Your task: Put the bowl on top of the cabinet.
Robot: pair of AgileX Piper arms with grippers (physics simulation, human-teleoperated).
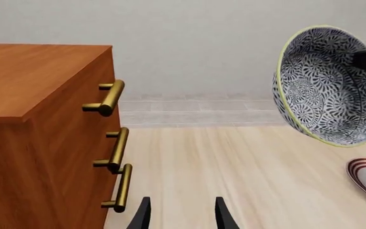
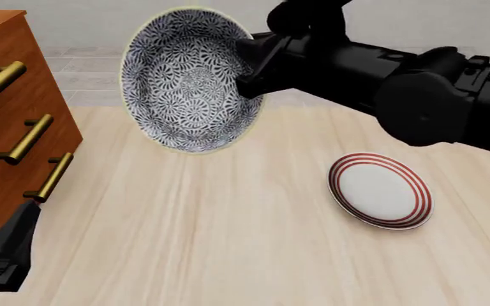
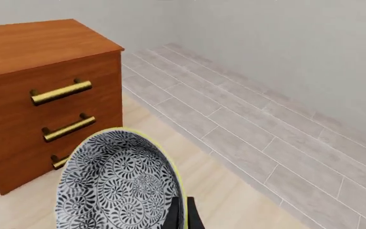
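Note:
The blue-and-white floral bowl [image 2: 189, 80] hangs tilted on its side in the air, right of the cabinet [image 2: 11, 121] and above the table. My right gripper [image 2: 254, 64] is shut on the bowl's rim; the bowl [image 3: 116, 183] fills the lower part of the right wrist view, with the cabinet [image 3: 36, 47] beyond it. In the left wrist view the bowl [image 1: 326, 86] floats apart from the cabinet [image 1: 30, 95]. My left gripper [image 1: 181, 214] is open low beside the cabinet's front, holding nothing.
A flat white plate with red rings [image 2: 379, 190] lies on the light wooden table [image 2: 228, 242] at the right. Brass handles [image 2: 23, 140] stick out of the cabinet front. A grey tiled floor [image 3: 266, 129] lies beyond the table.

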